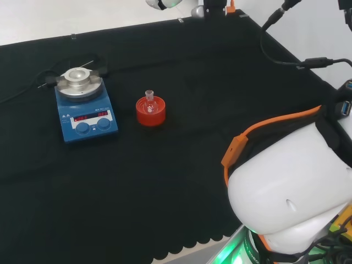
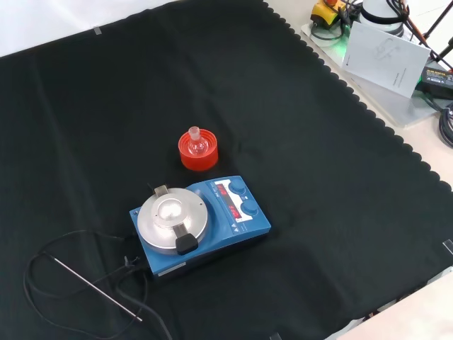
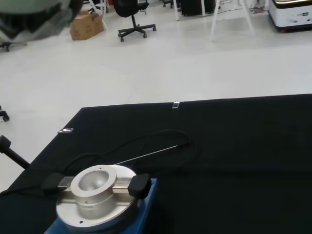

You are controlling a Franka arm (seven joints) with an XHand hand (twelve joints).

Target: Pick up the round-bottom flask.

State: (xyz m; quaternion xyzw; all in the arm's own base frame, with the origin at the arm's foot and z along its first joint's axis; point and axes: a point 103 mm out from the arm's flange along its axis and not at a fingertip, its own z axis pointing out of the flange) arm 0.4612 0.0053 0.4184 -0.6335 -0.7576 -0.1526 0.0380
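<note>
Standing upright in a red ribbed stand (image 1: 150, 112) near the middle of the black cloth (image 1: 181, 181): small clear round-bottom flask (image 1: 149, 101), neck up, nothing touching it. Sat just right of a blue hotplate stirrer (image 1: 86, 117) in the head view; in the front view, just beyond that stirrer, apart from it. Carried on the stirrer: round metal block (image 2: 173, 214) with a hollow in its top, black clamp at its edge. Trailed over the cloth beside the stirrer: black cable (image 2: 53, 251) and thin metal probe (image 2: 99, 289). Filled the head view's lower right: white arm link (image 1: 291, 187) with an orange cable running along it, well apart from the flask. Hand: open or closed impossible to tell, high above the table, no grasp or release of the flask under way.
</note>
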